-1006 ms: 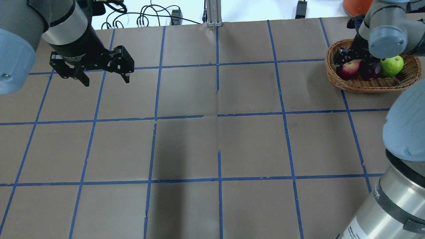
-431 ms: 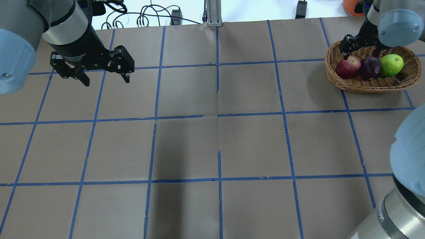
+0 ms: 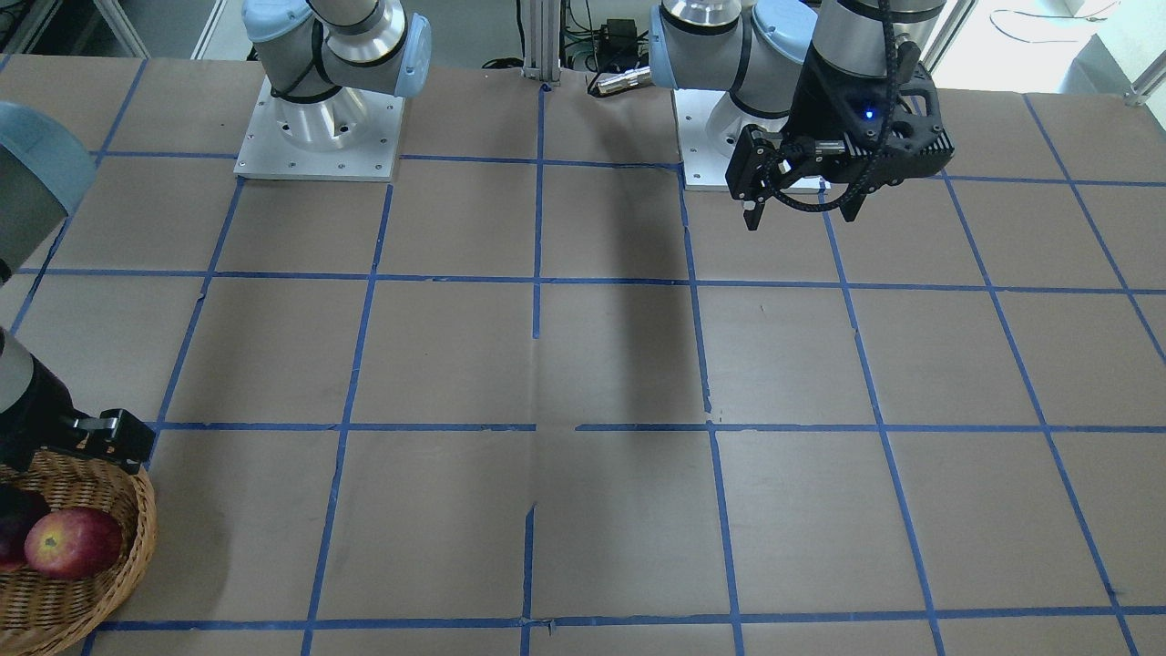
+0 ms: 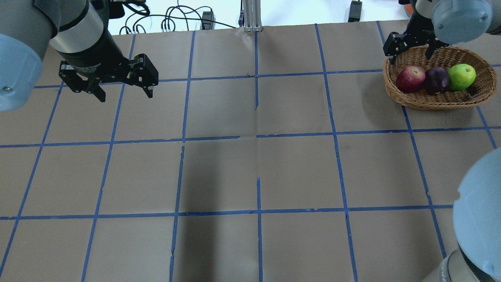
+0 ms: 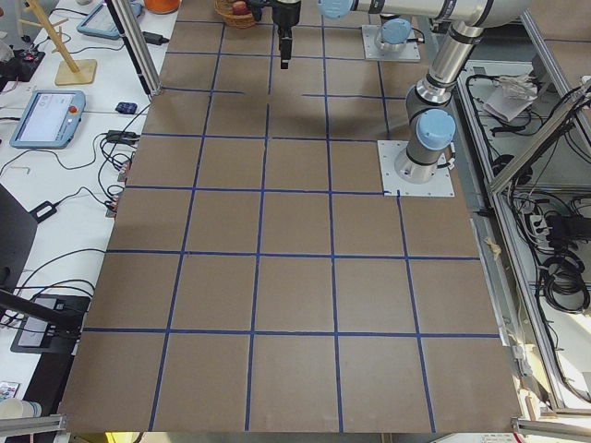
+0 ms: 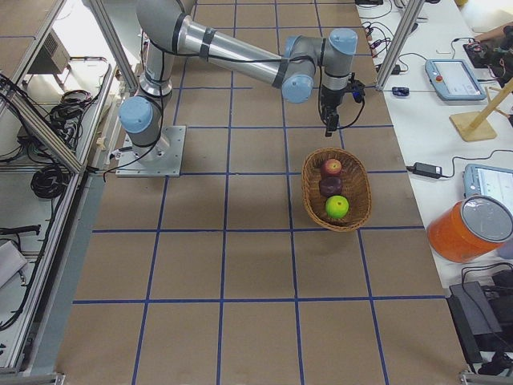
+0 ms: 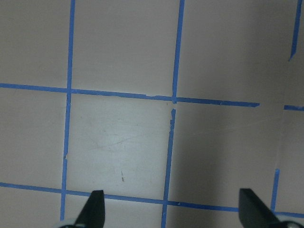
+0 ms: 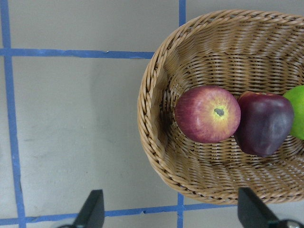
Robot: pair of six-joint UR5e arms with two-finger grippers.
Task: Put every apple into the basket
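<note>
Together, red, maroon, green apples [image 4: 437,79], wicker basket [image 4: 430,102]

Arm tubes [image 6: 232,50]: smooth silver-grey cylinders with dark bands near the joints.
Joint caps [image 3: 414,55]: round, pale blue, with small screws in the face.
Base plates [image 3: 273,164]: square, silver, screws along the edges.
Left gripper [image 3: 800,214]: black, angular linkage jaws; white lettering [image 4: 88,67] on the body; a braided black cable [image 3: 802,206] looped beneath; a small blue light [image 3: 865,115].
Right gripper [image 4: 410,56]: black, same build.

The basket [image 4: 438,102] is woven tan, the apples [image 4: 437,80] red, maroon, lime-green.
</note>
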